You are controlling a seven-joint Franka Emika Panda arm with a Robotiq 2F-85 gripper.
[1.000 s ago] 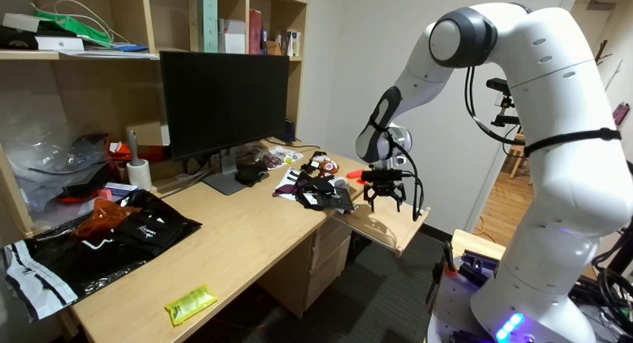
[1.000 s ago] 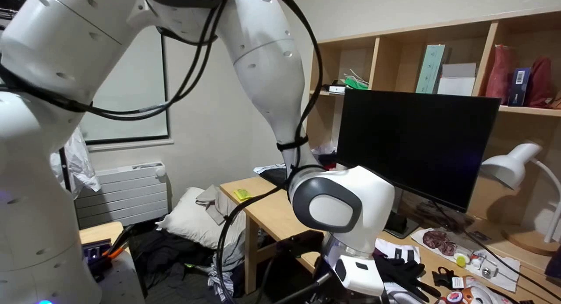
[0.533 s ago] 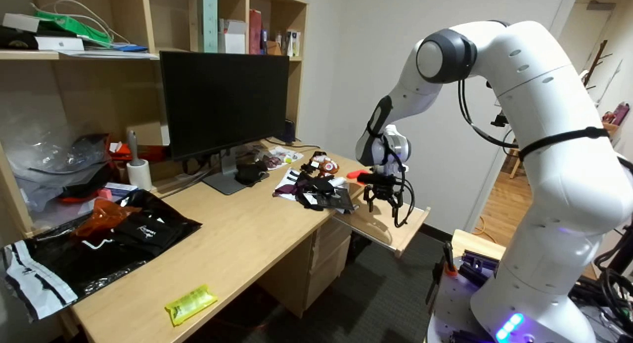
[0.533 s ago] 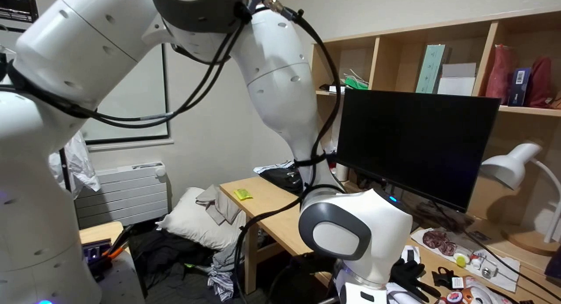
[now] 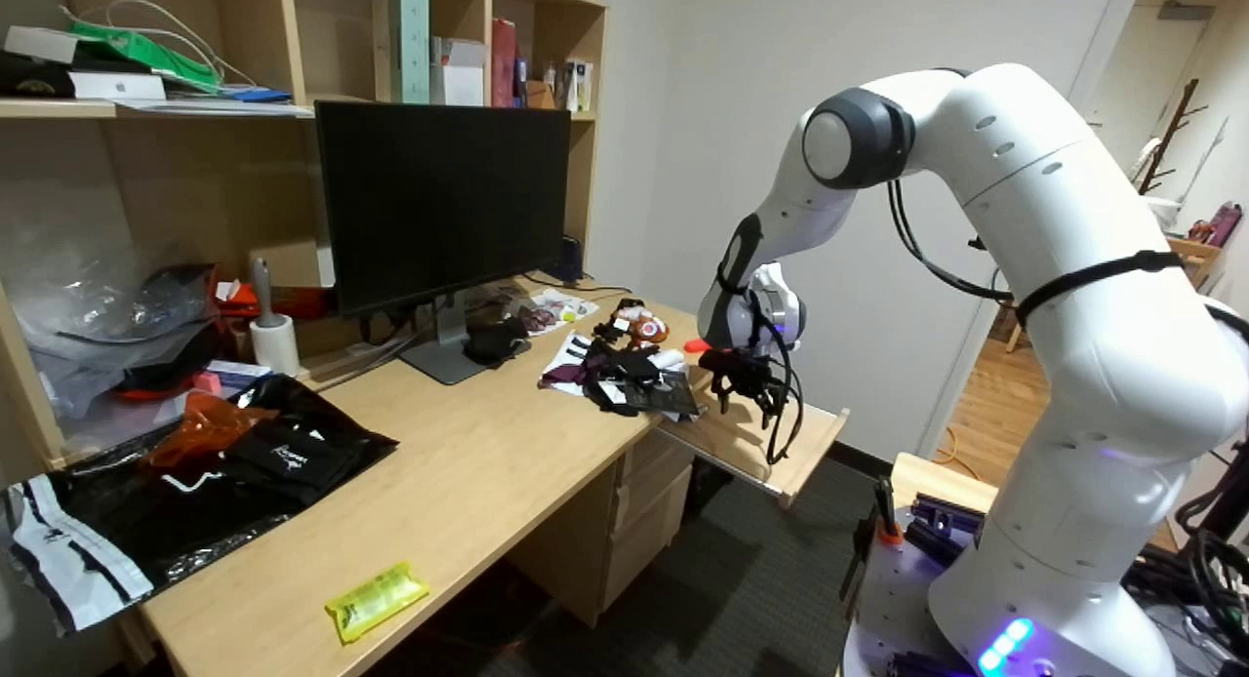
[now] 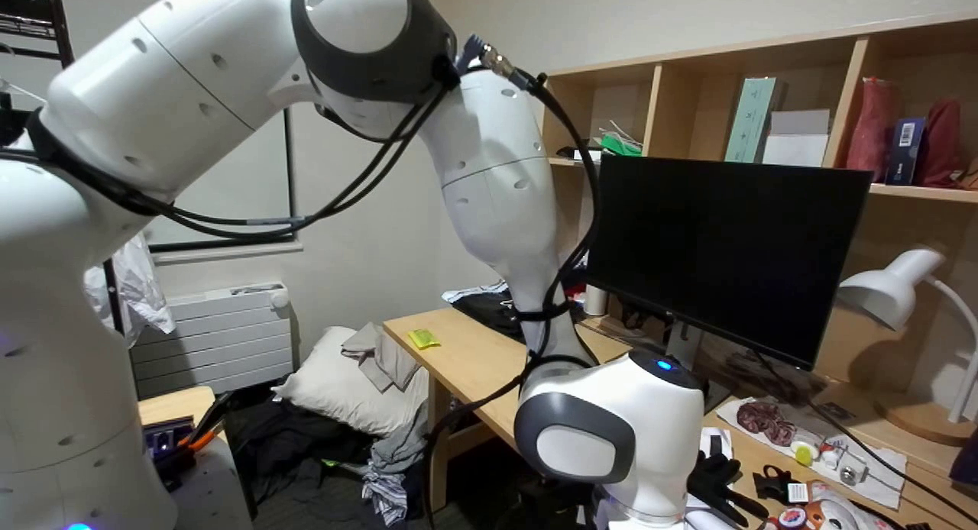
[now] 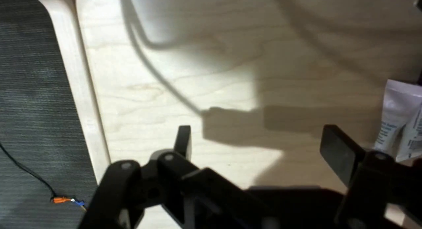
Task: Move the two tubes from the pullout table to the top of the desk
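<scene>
The desk (image 5: 468, 453) stands left in an exterior view. The gripper (image 7: 259, 146), jaws wide apart, hangs over the pullout table (image 7: 227, 87); at the wrist view's right, two squeeze tubes (image 7: 394, 121) lie on it, far from its lipped edge.

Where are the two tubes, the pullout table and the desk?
First tube (image 7: 398, 108): wrist view, on its body above the print.
Second tube (image 7: 413, 137): wrist view, on its printed side, cropped by the frame.
Pullout table (image 7: 224, 83): wrist view, on its bare top.
Desk (image 5: 454, 453): in an exterior view, on its bare worktop.
</scene>
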